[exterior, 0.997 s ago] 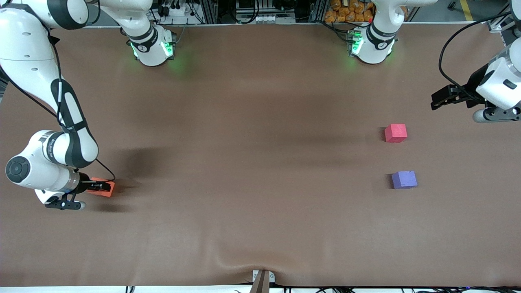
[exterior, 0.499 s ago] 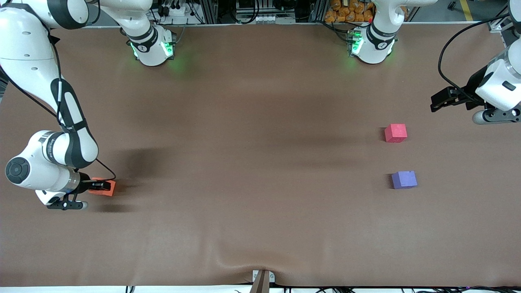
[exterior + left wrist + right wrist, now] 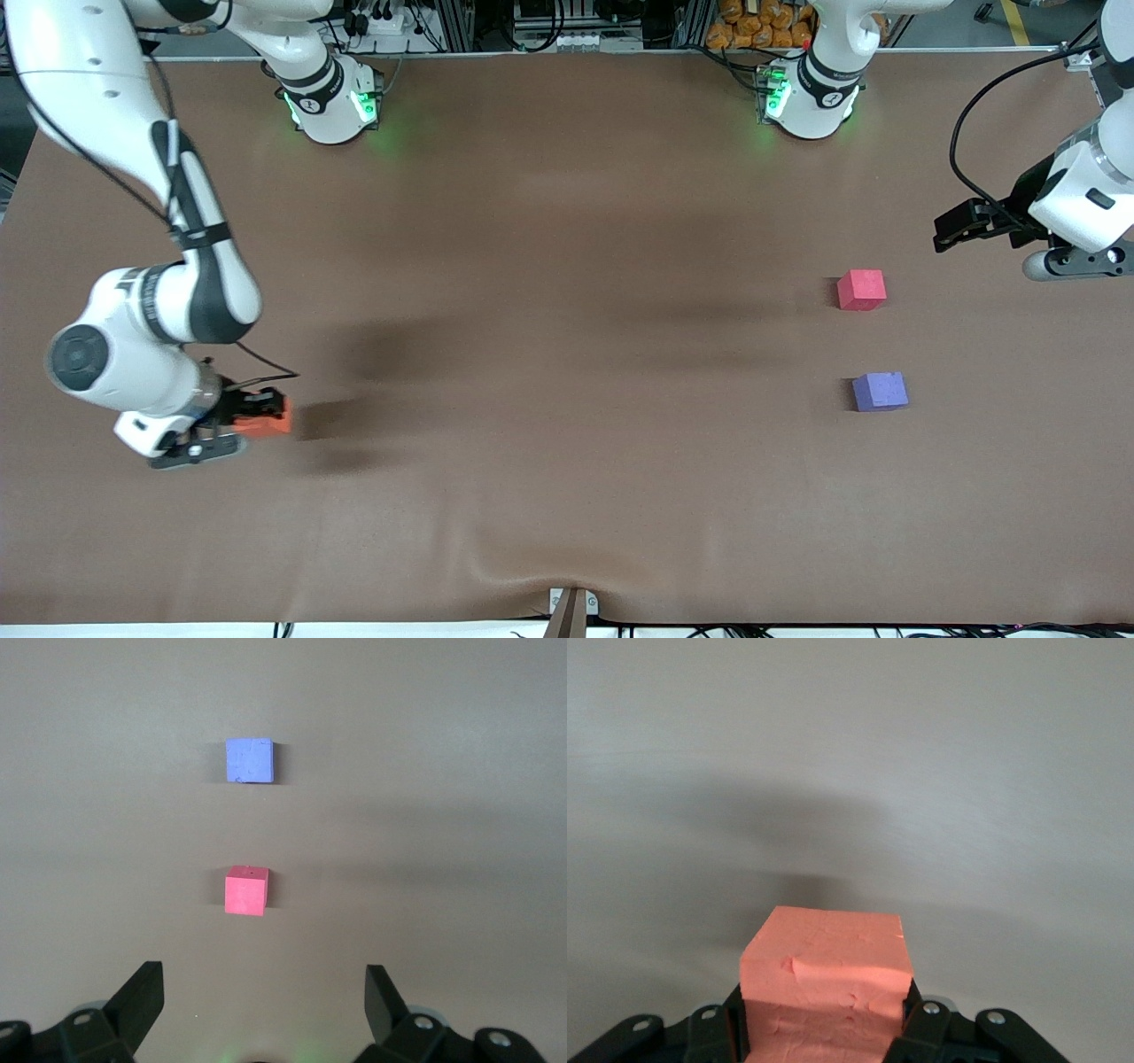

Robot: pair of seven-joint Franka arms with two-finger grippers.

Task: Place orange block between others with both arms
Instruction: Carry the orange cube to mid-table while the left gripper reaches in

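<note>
At the right arm's end of the table | my right gripper (image 3: 266, 415) clenched on the orange block (image 3: 263, 424), arm bent low | my left gripper (image 3: 946, 229) spread wide, waiting above the table near the pink block (image 3: 861, 289) | blue block (image 3: 880, 391) nearer the camera.

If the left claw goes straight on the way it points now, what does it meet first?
Probably the red cube: it lies centred ahead of the open left claw, with the blue cube farther along. Depth is uncertain.

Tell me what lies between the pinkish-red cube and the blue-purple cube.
Nothing: only bare brown table separates the pinkish-red cube from the blue-purple cube, as the front view and left wrist view both show.
</note>
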